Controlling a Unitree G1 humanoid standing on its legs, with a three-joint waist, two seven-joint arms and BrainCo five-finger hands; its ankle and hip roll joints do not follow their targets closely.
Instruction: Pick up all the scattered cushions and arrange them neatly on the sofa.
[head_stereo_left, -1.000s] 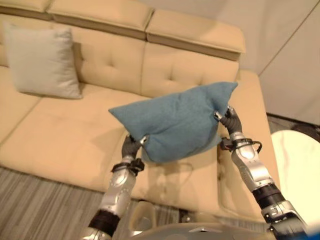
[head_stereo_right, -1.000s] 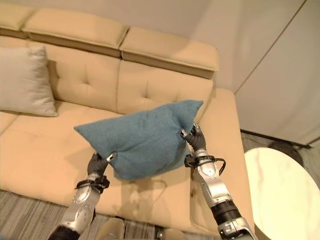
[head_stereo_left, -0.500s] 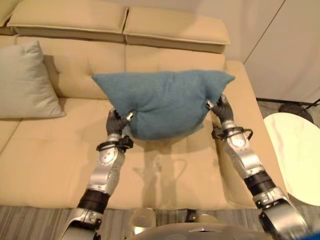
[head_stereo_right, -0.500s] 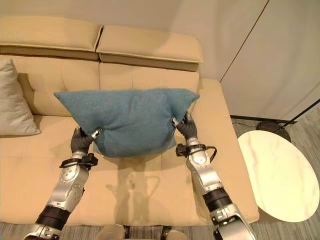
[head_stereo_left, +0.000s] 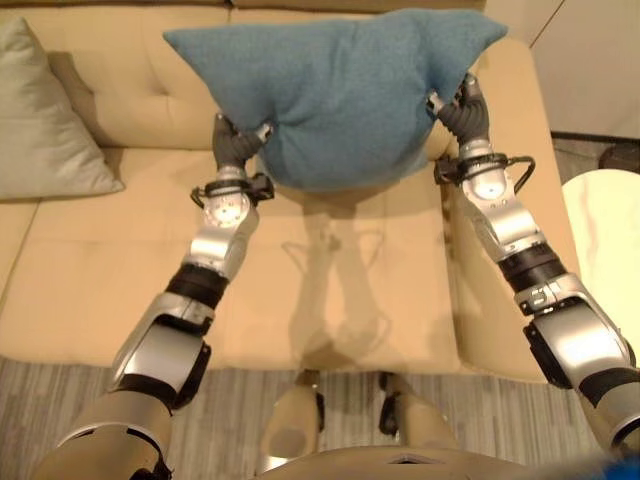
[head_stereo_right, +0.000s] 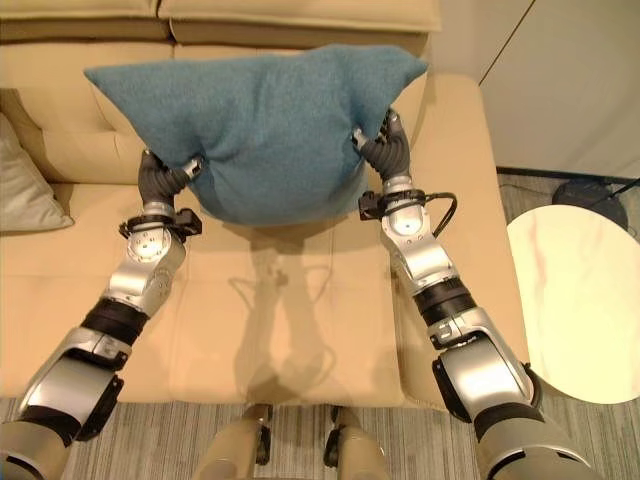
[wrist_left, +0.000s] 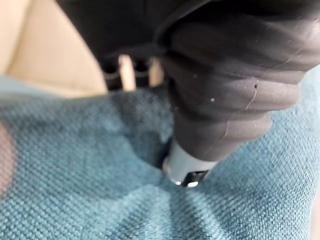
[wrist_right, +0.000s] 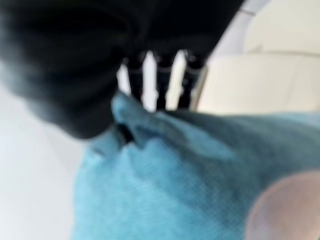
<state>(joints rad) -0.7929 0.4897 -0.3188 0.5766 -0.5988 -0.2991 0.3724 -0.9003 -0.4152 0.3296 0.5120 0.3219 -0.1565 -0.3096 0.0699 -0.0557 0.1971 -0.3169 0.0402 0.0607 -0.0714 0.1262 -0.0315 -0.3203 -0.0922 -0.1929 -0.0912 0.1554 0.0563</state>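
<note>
A blue cushion hangs in the air over the right end of the beige sofa, in front of its backrest. My left hand pinches the cushion's lower left edge, and in the left wrist view the cushion's blue weave bunches under the thumb. My right hand grips the right edge just below the upper corner; in the right wrist view its fingers curl over the blue cloth. A light grey cushion leans against the backrest at the left.
The sofa's right armrest lies beside my right arm. A round white marble side table stands on the striped floor to the right, with a dark lamp base beyond it. The seat below the blue cushion is bare.
Both hands have carried the blue cushion up and farther towards the backrest. The camera has tipped down, so the sofa sits higher in view.
</note>
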